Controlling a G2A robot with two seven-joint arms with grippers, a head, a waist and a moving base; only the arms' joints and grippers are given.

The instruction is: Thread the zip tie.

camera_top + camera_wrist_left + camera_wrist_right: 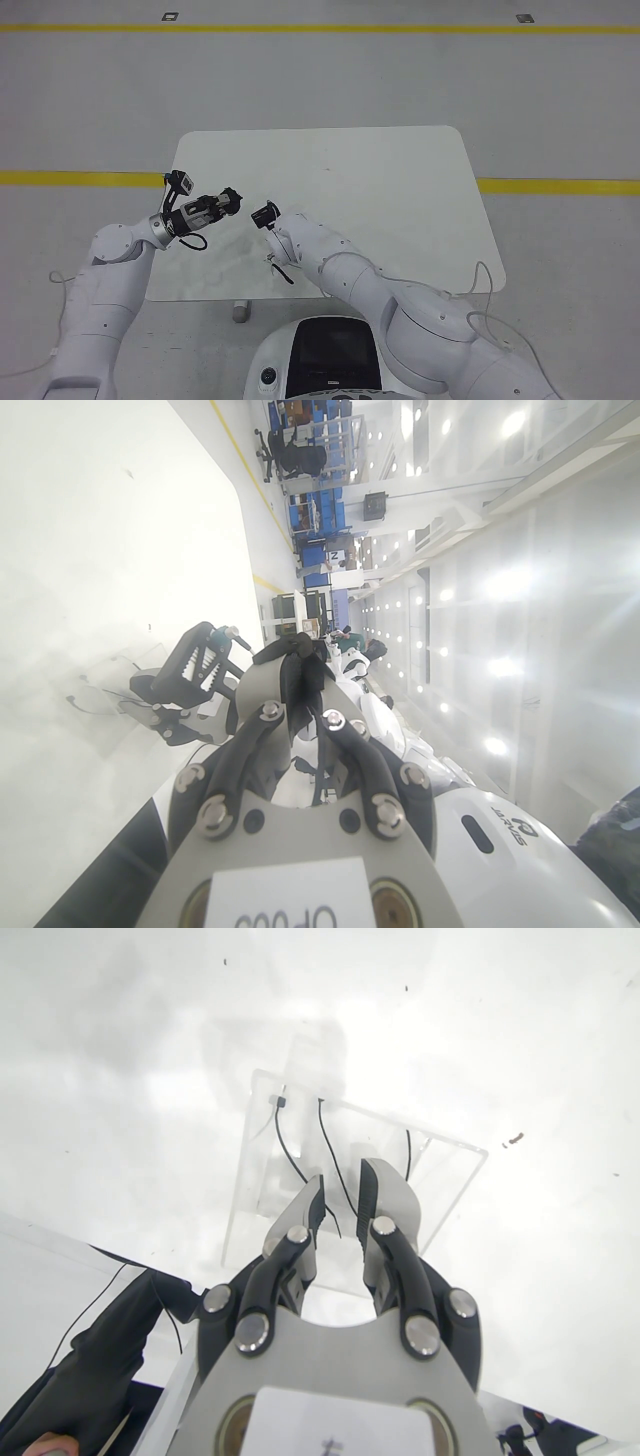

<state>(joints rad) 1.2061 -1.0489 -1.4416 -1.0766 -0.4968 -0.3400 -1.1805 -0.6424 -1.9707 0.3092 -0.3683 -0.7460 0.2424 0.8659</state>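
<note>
Right gripper [342, 1173] — jaws nearly closed, empty — hangs astride a thin black plastic zip tie [330, 1148] lying on the clear acrylic plate [445, 1188]. Expect it light, springy, slippery: pinch the flat strap near its tail. Left gripper [300, 650] closed — you cannot tell whether it holds anything.

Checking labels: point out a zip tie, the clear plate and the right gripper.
zip tie [279, 1102]: right wrist view, dark head at its end.
clear plate [445, 1173]: right wrist view, bare face near corner.
right gripper [341, 1173]: right wrist view, midway between open fingertips.
</note>
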